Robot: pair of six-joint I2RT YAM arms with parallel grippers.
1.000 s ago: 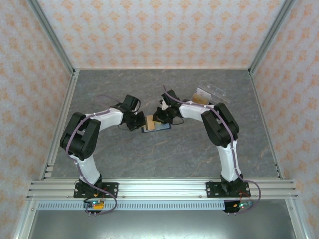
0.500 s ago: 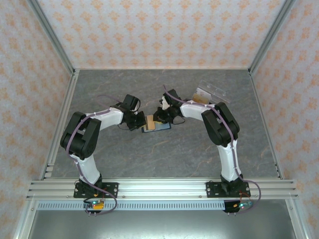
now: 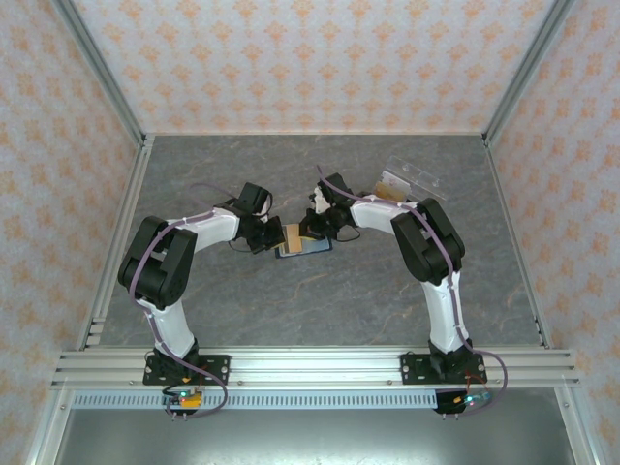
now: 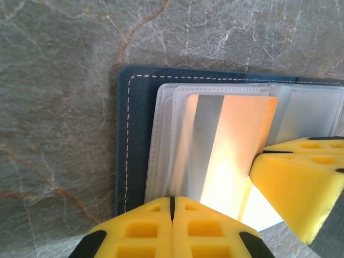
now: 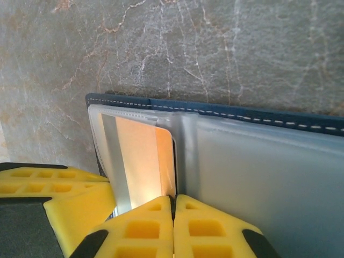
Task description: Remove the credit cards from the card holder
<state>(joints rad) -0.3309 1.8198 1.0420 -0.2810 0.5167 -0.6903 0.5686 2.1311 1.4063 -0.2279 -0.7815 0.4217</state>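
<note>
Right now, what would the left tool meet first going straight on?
The credit card, lying in a clear sleeve of the card holder; the left tool, shut, seems to touch it.

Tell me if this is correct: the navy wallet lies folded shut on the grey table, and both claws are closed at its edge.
Not quite. The wallet is open, not folded shut: the left wrist view shows its clear sleeves with an orange card inside. It lies on the grey table, with the left claw closed near its left edge and the right claw closed over its middle.
</note>
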